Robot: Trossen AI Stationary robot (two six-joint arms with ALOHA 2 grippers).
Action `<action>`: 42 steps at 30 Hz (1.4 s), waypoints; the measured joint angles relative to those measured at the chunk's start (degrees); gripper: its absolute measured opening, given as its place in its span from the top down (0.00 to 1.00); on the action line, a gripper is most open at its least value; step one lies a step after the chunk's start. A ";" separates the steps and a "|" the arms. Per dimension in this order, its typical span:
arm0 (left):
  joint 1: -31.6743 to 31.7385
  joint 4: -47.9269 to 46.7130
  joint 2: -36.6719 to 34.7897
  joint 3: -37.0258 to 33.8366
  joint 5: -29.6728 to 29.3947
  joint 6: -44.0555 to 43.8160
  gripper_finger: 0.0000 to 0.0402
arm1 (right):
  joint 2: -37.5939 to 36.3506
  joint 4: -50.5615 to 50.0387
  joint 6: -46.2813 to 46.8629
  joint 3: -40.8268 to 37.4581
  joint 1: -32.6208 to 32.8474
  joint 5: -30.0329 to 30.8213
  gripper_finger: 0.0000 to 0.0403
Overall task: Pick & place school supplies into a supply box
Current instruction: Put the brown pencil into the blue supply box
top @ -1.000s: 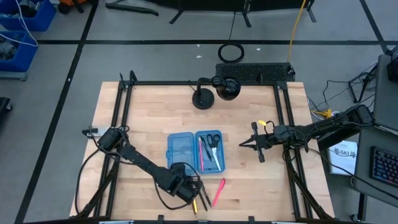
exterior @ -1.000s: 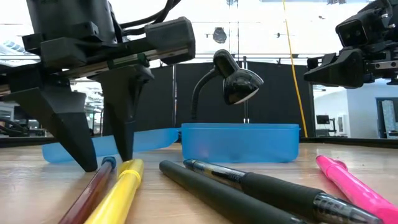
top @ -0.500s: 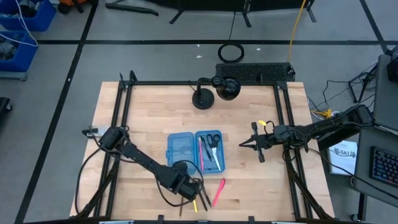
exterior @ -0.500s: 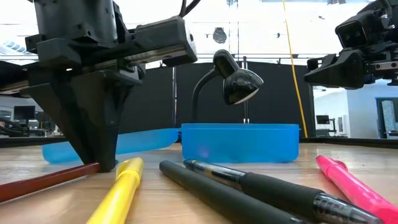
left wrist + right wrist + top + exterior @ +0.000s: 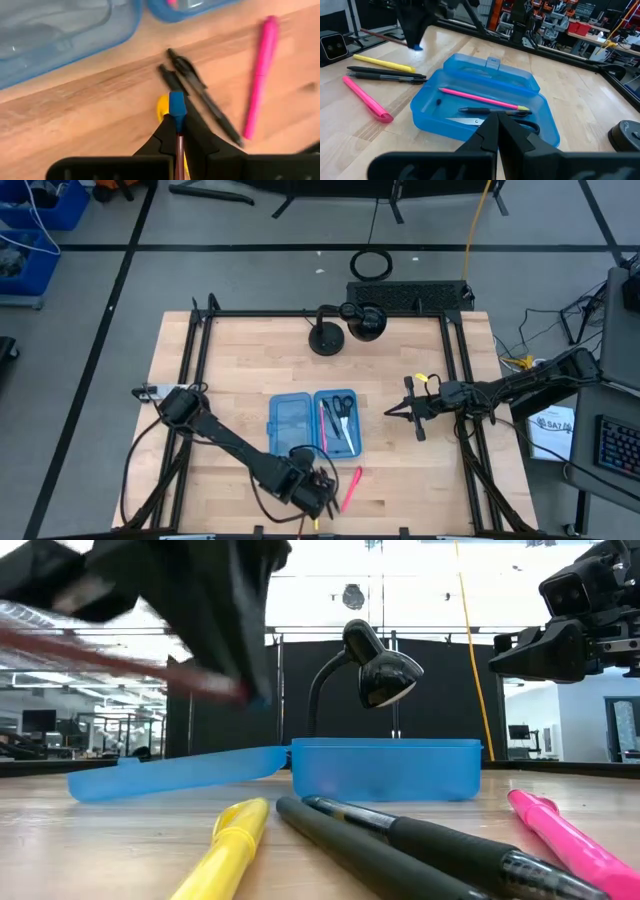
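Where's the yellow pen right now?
The yellow pen lies on the table in front of the blue box, leftmost in the low view, beside two black pens, just under the left gripper.

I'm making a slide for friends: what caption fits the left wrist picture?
Left claw shut on a reddish pencil, lifted above the yellow, black and pink pens.

A black desk lamp (image 5: 333, 328) stands, seemingly unlit.

Low view: the left end effector (image 5: 215, 650) and its red pencil (image 5: 110, 658) are motion-blurred; the pink highlighter (image 5: 580, 850) runs off the edge.
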 joint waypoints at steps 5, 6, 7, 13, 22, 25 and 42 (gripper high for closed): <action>0.35 -8.69 -0.02 7.49 -1.26 0.93 0.96 | 0.00 0.01 0.99 0.00 0.00 0.00 1.00; 0.83 -10.74 -0.02 9.12 -1.31 0.95 0.96 | 0.00 0.03 1.79 0.00 0.00 0.00 1.00; 1.52 -12.88 -0.02 10.73 -1.32 0.95 0.96 | 0.00 0.03 2.49 0.00 0.00 0.00 1.00; 7.08 -22.50 -0.24 18.59 -1.76 6.52 0.95 | 0.00 -0.10 4.48 0.00 0.01 0.00 1.00; 17.31 -23.06 -0.26 19.30 -2.41 14.52 0.95 | -0.01 -1.02 4.52 0.00 0.04 0.00 1.00; 20.29 -23.04 -0.26 18.29 -2.04 16.47 0.95 | -0.01 -1.61 4.52 0.00 0.04 0.07 1.00; 27.83 -9.73 -0.24 6.93 3.63 23.60 0.95 | -0.02 -2.14 4.09 0.00 0.01 0.44 1.00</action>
